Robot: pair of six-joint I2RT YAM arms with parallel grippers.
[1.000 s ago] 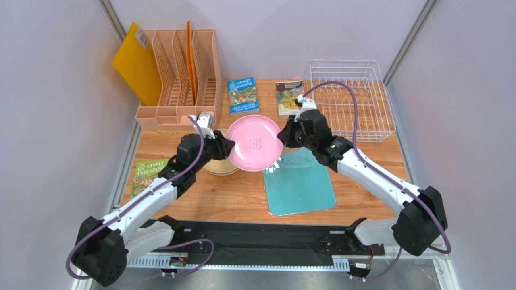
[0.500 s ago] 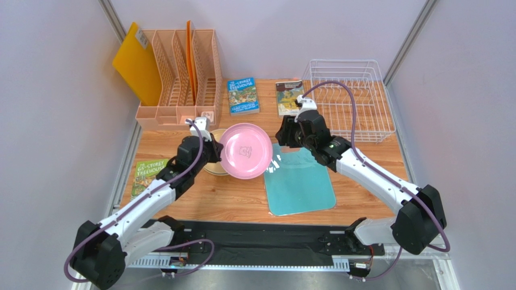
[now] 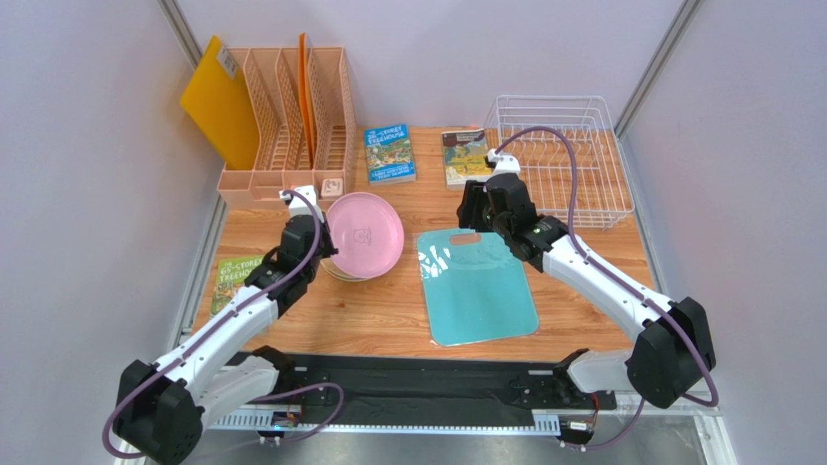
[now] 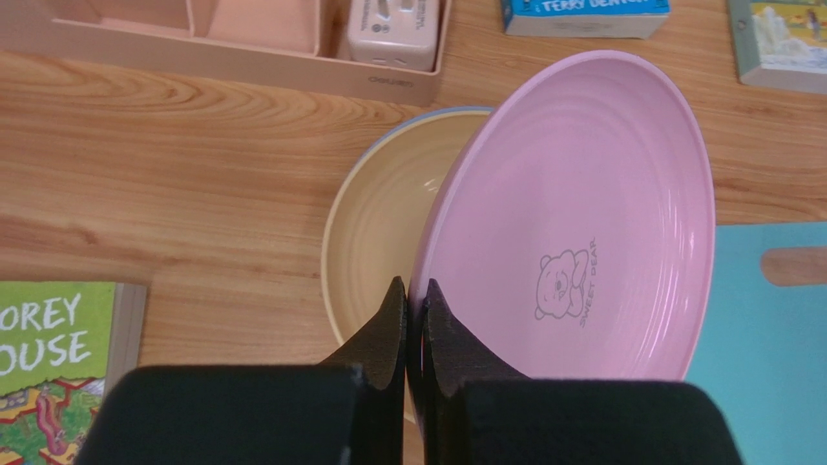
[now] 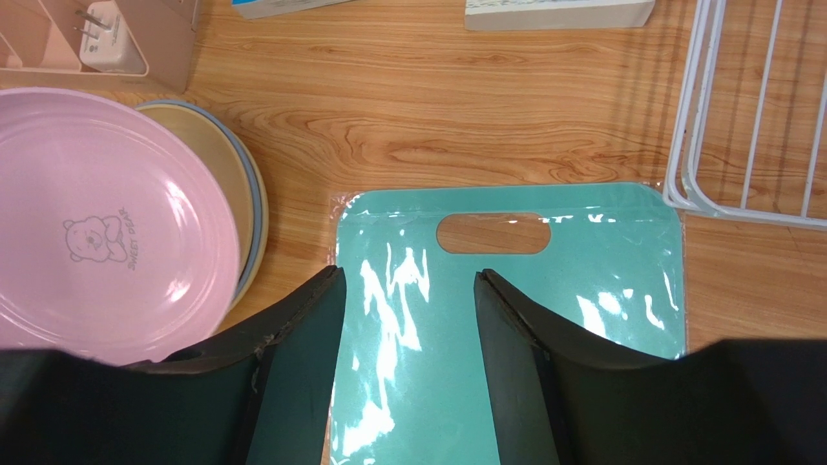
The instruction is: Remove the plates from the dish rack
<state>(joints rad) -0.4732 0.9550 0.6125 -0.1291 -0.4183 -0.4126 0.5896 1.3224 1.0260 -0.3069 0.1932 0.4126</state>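
Observation:
My left gripper point(image 4: 414, 291) is shut on the near-left rim of the pink plate point(image 4: 582, 223), which has a small bear logo. The pink plate point(image 3: 364, 234) hangs tilted over a stack of plates on the table: a tan plate point(image 4: 379, 242) on a grey-blue one point(image 4: 456, 111). Whether it touches the stack I cannot tell. My right gripper point(image 5: 408, 276) is open with nothing between its fingers, hovering over the top end of the teal cutting board point(image 5: 505, 320). In the top view the right gripper point(image 3: 470, 220) is well right of the plate. The white wire dish rack point(image 3: 558, 160) at the back right holds no plates.
A peach file organizer point(image 3: 286, 126) and a yellow board point(image 3: 218, 102) stand at the back left. Two books point(image 3: 390, 153) point(image 3: 463, 155) lie at the back middle. A third, green book point(image 3: 236, 276) lies under my left arm. The rack's corner point(image 5: 747, 116) is close to my right gripper.
The right gripper let go of the pink plate, opened and drew back to the right. The left gripper closed on the rim and carried the plate left and down over the stack.

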